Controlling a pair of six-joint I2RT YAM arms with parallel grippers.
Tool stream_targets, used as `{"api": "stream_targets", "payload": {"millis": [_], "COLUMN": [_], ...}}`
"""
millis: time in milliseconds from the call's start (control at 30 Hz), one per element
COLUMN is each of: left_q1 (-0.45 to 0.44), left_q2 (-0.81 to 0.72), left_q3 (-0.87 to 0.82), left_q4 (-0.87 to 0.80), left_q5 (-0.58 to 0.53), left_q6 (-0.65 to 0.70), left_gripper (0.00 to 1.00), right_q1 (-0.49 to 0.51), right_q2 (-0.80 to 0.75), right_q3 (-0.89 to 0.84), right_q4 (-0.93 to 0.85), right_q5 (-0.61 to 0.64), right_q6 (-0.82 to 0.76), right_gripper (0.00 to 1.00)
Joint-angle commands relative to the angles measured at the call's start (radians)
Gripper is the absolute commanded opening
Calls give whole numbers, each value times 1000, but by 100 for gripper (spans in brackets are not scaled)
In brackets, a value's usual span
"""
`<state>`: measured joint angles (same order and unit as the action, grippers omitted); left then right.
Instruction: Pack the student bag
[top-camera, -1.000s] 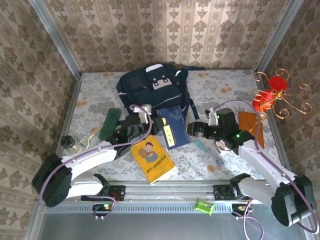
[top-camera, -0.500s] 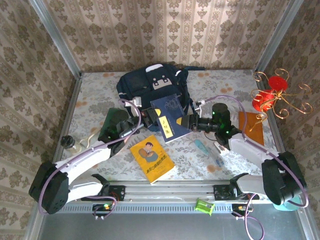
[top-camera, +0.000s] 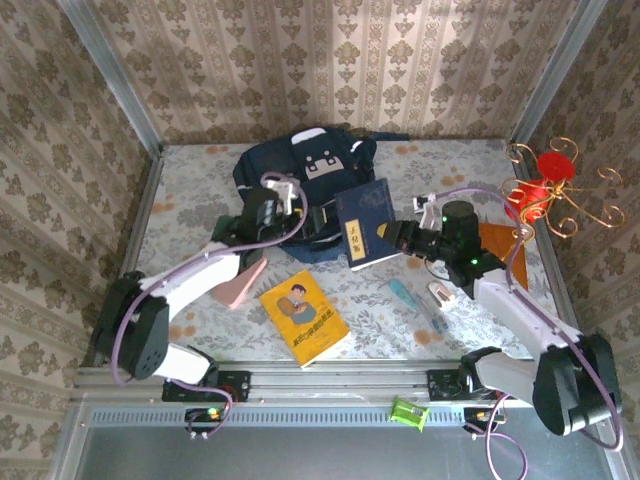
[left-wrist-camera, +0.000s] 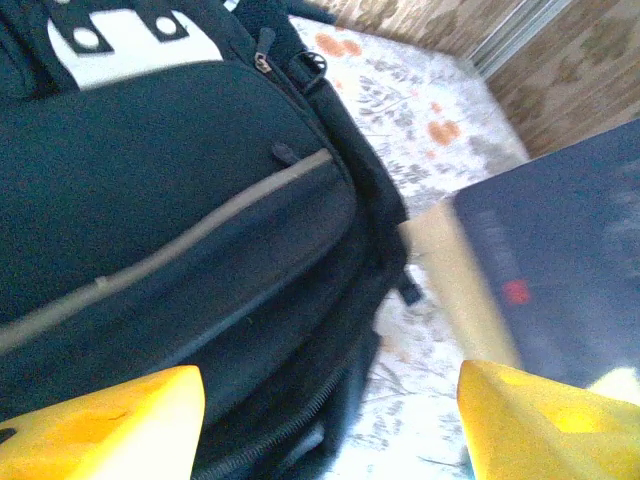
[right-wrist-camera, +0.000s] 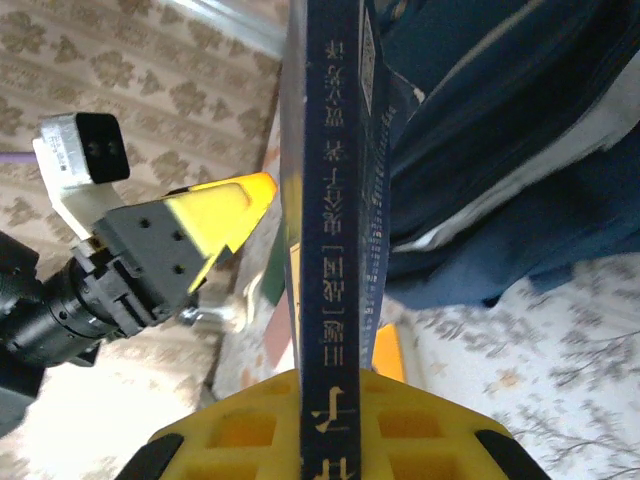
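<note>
At the far centre of the bench: book handover just done, the bag not yet loaded.
The student bag lies there, patch side up; I can't tell if any zip is open. The navy book was in the left hand a second ago. It is now lifted and tilted just right of the bag, with the bag's near edge under its left side. The yellow book has not moved, near centre. The right hand went from wide open to clamped on the navy book's spine. The left hand let go and sits over the bag front, fingers spread, holding nothing. Judgement: the left is free to open the bag and the right will feed the book in.
</note>
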<state>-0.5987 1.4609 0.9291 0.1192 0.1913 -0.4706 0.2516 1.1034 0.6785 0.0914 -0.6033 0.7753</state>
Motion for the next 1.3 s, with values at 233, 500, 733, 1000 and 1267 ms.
{"api": "stream_targets", "payload": {"millis": [233,500,733,1000,1267], "left_q1": [-128,-94,-109,-112,-114], "left_q2": [320,347,408,470,451], "left_q3": [337,398,449,498,510], "left_q4": [-446,-452,-494,-524,-502], "left_q5": [-214,-150,-41,-24,-124], "left_q6": [620,651,683,690,697], "left_gripper": [68,67,66,57,17], "right_q1": [1,1,0,0,0], "right_q2": [-145,-140,-131,-132,-126], "right_q3": [150,116,107,97,92], "right_q4": [-391,-375,-363,-361,-361], "right_q5": [325,324,318,321,310], "right_q6": [-257,-255,-252,-251,-249], "right_gripper": [0,0,0,0,0]}}
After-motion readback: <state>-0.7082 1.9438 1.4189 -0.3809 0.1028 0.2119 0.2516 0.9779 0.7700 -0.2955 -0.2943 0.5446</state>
